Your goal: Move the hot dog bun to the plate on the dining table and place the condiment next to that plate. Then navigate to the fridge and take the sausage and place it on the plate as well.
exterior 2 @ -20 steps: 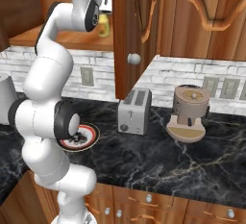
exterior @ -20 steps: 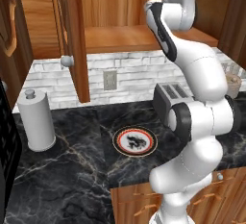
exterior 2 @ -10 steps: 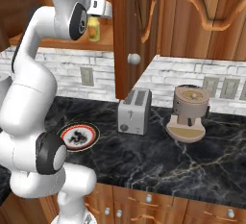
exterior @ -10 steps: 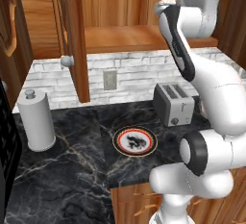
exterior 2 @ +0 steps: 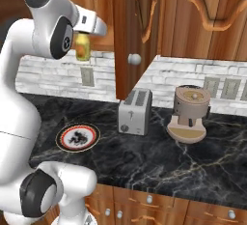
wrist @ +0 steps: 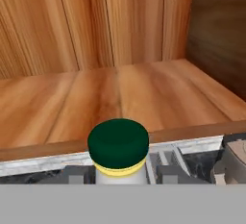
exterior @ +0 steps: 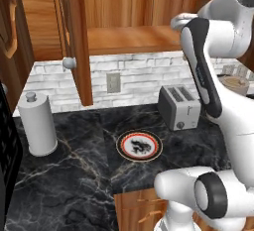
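Pulling back from the open cabinet, my arm has swung further right and out since a second ago, with the condiment (exterior 2: 83, 46) in my gripper (exterior 2: 85, 39).

My fingers are clamped on the bottle just under its green cap, seen from above in the hand view (wrist: 118, 143), with the bottle hanging well clear of the front edge of the cabinet shelf (wrist: 120, 98), high over the worktop (exterior: 74, 175). Below me, near the worktop's front edge, sits a small plate (exterior: 139, 144) with a black outer edge; it is not the dining-table one I want, so setting down here would be a mistake. The toaster (exterior 2: 135, 111) stands just beside it. My worries: the open cabinet door (exterior 2: 132, 31) is close on my swing path and could knock the bottle loose, and a grip this high could let it tilt or slip while the base drives to the dining table.
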Tool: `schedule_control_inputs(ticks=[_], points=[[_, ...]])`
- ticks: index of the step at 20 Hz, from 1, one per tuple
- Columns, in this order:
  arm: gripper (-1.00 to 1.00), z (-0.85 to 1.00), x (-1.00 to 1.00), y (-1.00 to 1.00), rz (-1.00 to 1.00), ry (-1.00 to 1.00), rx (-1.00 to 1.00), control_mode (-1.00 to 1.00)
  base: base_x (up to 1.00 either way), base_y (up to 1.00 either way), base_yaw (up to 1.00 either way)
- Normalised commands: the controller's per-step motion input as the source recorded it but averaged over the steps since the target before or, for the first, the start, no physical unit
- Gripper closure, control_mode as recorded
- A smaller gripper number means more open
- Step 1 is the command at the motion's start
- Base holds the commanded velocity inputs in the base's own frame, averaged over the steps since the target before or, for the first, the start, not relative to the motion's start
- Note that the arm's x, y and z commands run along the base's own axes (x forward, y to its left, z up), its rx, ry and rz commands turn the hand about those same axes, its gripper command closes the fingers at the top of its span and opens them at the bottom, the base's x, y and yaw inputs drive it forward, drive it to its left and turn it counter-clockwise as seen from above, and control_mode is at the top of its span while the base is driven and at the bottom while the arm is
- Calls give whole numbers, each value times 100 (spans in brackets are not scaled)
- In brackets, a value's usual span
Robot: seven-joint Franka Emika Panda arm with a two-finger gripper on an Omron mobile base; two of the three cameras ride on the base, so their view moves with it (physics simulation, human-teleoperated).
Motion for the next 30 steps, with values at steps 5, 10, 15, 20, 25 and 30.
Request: schedule_control_inputs(ticks=[5,10,15,20,25,30], points=[[100,-61,-97,0,0,18,0,-100,0,0,0],[100,-90,-44,0,0,10,0,-100,0,0,0],[100,-59,-57,0,0,1,0,-100,0,0,0],[100,-21,-94,0,0,-3,0,-100,0,0,0],[100,0,-8,0,0,0,0,100,-24,-21,0],[100,0,0,0,0,0,0,100,-96,-94,-11]])
